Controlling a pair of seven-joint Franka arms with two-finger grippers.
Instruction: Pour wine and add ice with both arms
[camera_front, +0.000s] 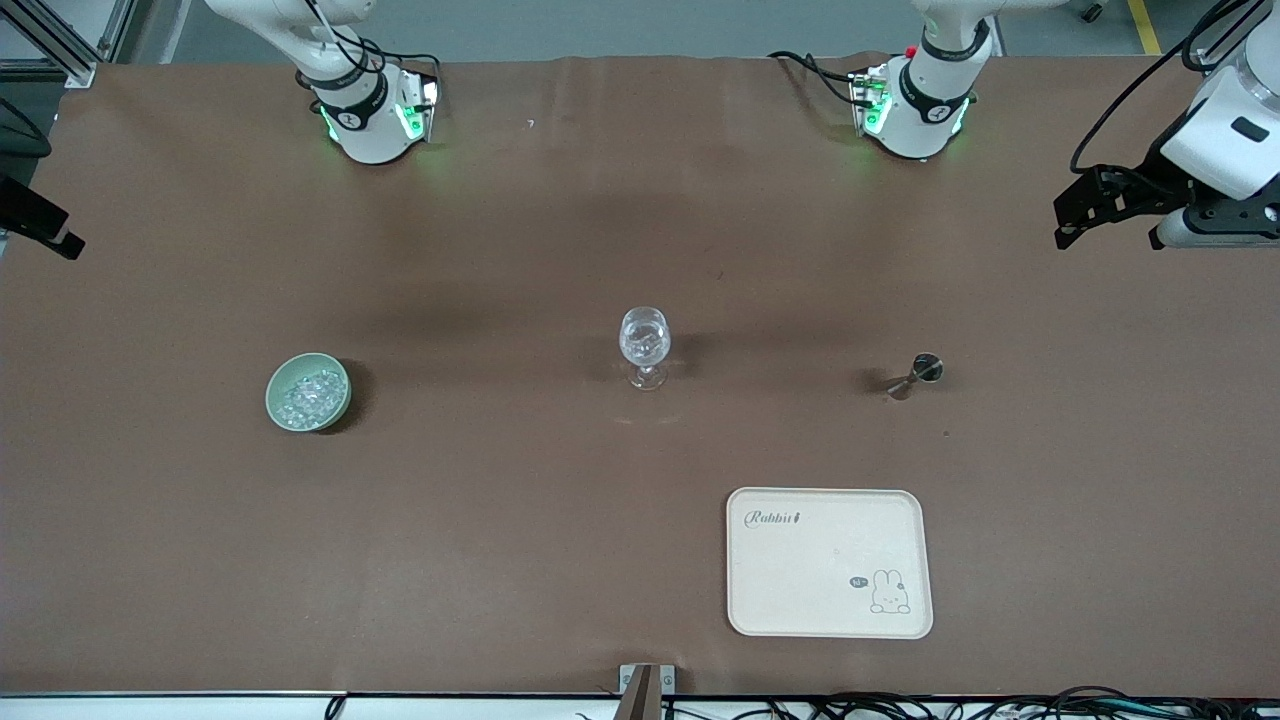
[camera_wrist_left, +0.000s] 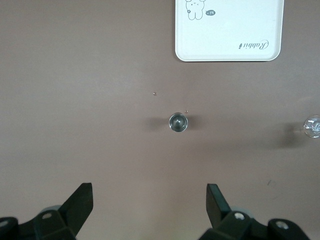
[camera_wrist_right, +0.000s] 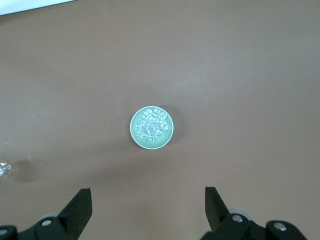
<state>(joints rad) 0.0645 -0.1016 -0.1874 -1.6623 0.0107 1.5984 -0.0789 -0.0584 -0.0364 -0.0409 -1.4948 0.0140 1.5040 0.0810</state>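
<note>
I've got the tray (camera_front: 829, 562) closest to the front camera, flat on the tabletop (camera_front: 500, 540), nothing on it. It lies nearer the camera than the glass (camera_front: 644, 346) and toward the left arm's end.

Next row has three items roughly level. The glass stands upright mid-tabletop; I can't tell what's in it. The jigger (camera_front: 916, 375) is well apart from the glass toward the left arm's end, upright, farther from the camera than the tray. I can't see any liquid in it. The bowl (camera_front: 308, 391) sits well apart from the glass toward the right arm's end, heaped with ice (camera_front: 310, 397).

Left pincer (camera_wrist_left: 150, 200): I see it high over the tabletop at the left arm's end, well off from the glass. Fingers (camera_wrist_left: 81, 200) are spread wide and hold nothing; the jigger shows between them in the left wrist view.

Right pincer (camera_wrist_right: 147, 202): fingers (camera_wrist_right: 80, 205) are spread wide and empty, up above the bowl, which sits centred in the right wrist view. Both arms' bases are farthest from the camera.
</note>
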